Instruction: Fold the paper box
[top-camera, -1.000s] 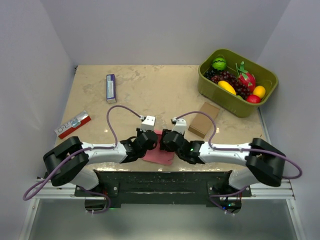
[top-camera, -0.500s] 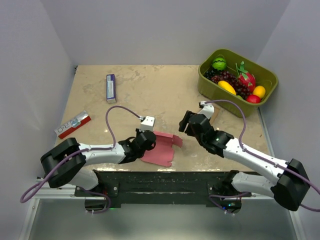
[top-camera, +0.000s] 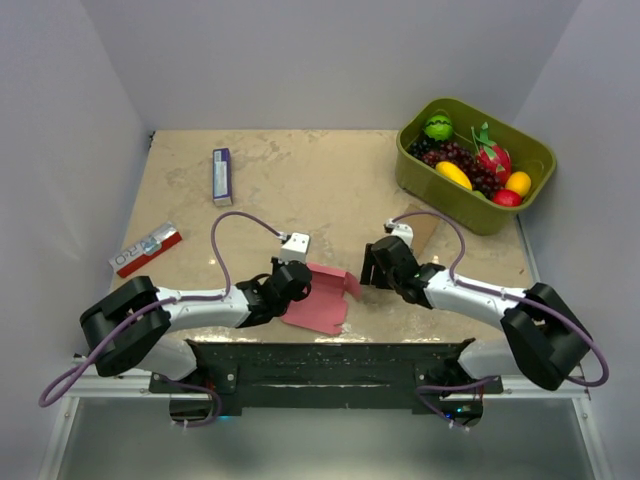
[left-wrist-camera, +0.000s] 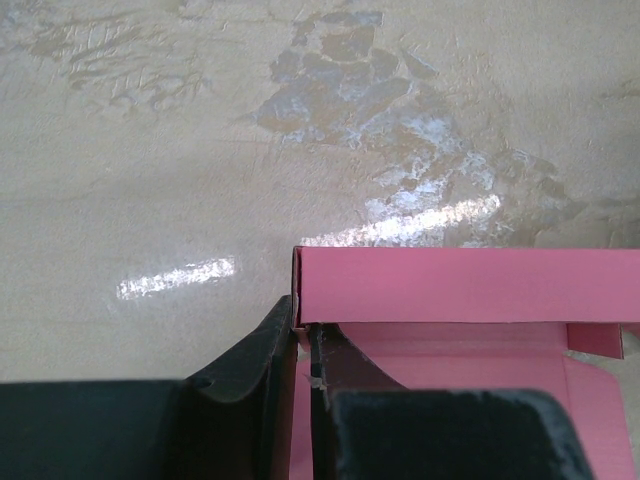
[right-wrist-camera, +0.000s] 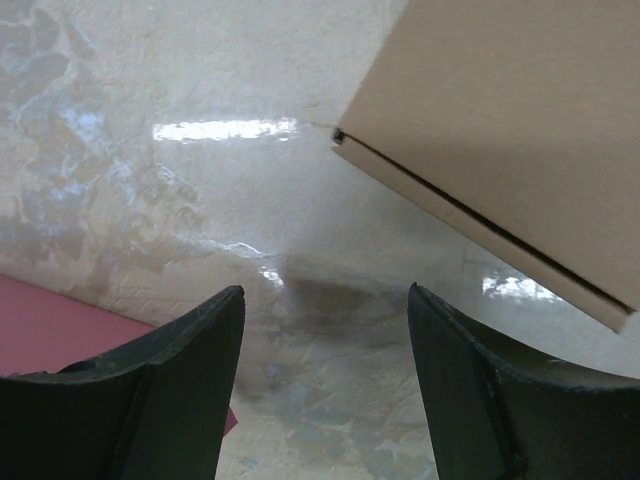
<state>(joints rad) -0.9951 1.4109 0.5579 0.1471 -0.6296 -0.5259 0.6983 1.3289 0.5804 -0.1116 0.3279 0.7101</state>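
The paper box (top-camera: 322, 295) is a pink-red card sheet, partly folded, lying near the table's front edge between the two arms. My left gripper (top-camera: 296, 282) is shut on its left edge; in the left wrist view the jaws (left-wrist-camera: 303, 335) pinch the card, and an upright pink wall (left-wrist-camera: 470, 285) stands just beyond them. My right gripper (top-camera: 377, 268) is open and empty, just right of the box's raised right flap (top-camera: 350, 284). In the right wrist view the open gripper (right-wrist-camera: 325, 295) is over bare table, with a corner of the pink card (right-wrist-camera: 60, 325) at lower left.
A brown cardboard box (top-camera: 409, 239) lies just behind the right gripper and also shows in the right wrist view (right-wrist-camera: 510, 140). An olive bin of toy fruit (top-camera: 474, 160) stands at back right. A purple-and-white packet (top-camera: 221, 176) and a red-and-white packet (top-camera: 146, 248) lie at left.
My right gripper was at the box a second ago, swung away to the right, and has now come back closer to the raised right flap. The left gripper keeps its hold.
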